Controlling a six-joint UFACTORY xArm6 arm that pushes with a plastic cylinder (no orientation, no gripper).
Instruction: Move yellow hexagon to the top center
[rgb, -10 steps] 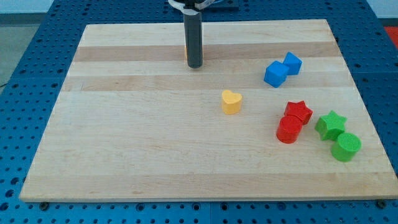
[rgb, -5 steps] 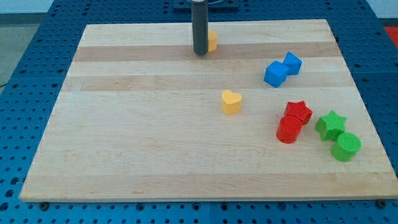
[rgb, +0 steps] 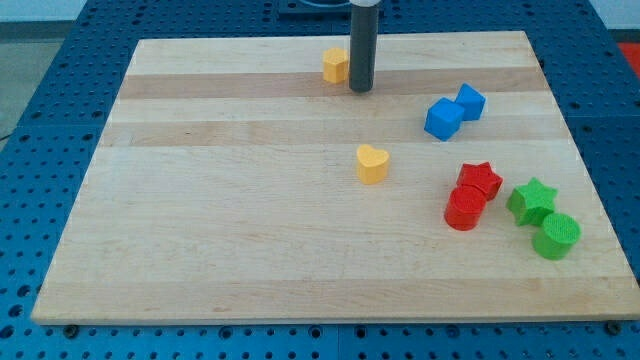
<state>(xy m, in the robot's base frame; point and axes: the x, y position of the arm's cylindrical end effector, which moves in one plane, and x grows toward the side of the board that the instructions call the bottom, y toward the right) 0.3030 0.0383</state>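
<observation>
The yellow hexagon (rgb: 334, 65) lies near the board's top edge, about at its middle. My tip (rgb: 361, 88) stands just right of it and slightly below, close to its right side; contact cannot be told. The rod rises straight up out of the view's top.
A yellow heart (rgb: 372, 164) lies mid-board. A blue cube and a blue triangle touch at the upper right. A red star (rgb: 480, 180) and red cylinder (rgb: 464, 209) sit at the right, with a green star (rgb: 532, 200) and green cylinder (rgb: 556, 236) beyond them. The wooden board (rgb: 200, 200) rests on a blue pegboard.
My tip moved right, from the hexagon's left side to its right side. The hexagon, hidden behind the rod before, now shows fully near the top edge.
</observation>
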